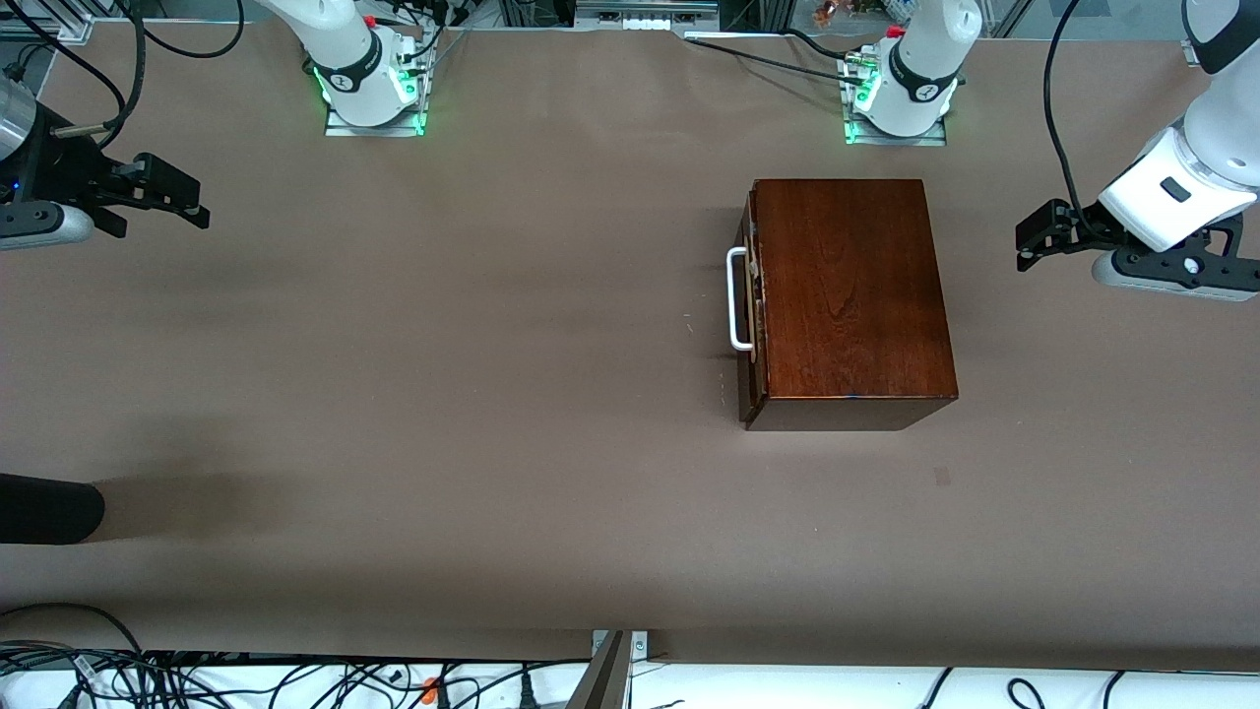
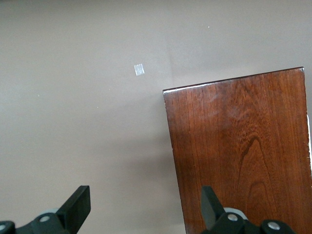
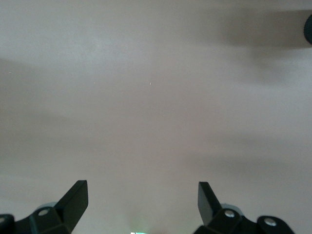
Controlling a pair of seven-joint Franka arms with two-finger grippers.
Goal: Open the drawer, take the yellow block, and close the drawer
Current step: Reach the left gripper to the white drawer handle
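Nearest the camera, at the right arm's end of the surface, only a dark rounded object poking in from the edge; cannot tell what. Toward the left arm's end, a small pale patch lying flat on the surface, just nearer the camera than the wooden box.

Next, the box itself, with the drawer pushed fully in and its white handle facing the right arm's end. No sign of the yellow block anywhere; most likely shut inside the drawer, so nothing of the task done yet.

Probably best taken by the middle of the handle's bar, with fingers closing across it. Looks thin, stiff and smooth, so likely to slip unless pinched squarely. Should be pulled straight toward the right arm's end. Might drag the whole box along if the drawer runs tight and the box is light. As for the block: expected to be small, rigid and light, with flat faces. Easy to pinch on two facing sides, though cramped against the drawer walls.

Farther up, the right gripper hanging over the right arm's end of the surface, well apart from the box, fingers spread and holding nothing. Likewise the left gripper, over the surface just beside the box at the left arm's end, fingers spread wide and bare.
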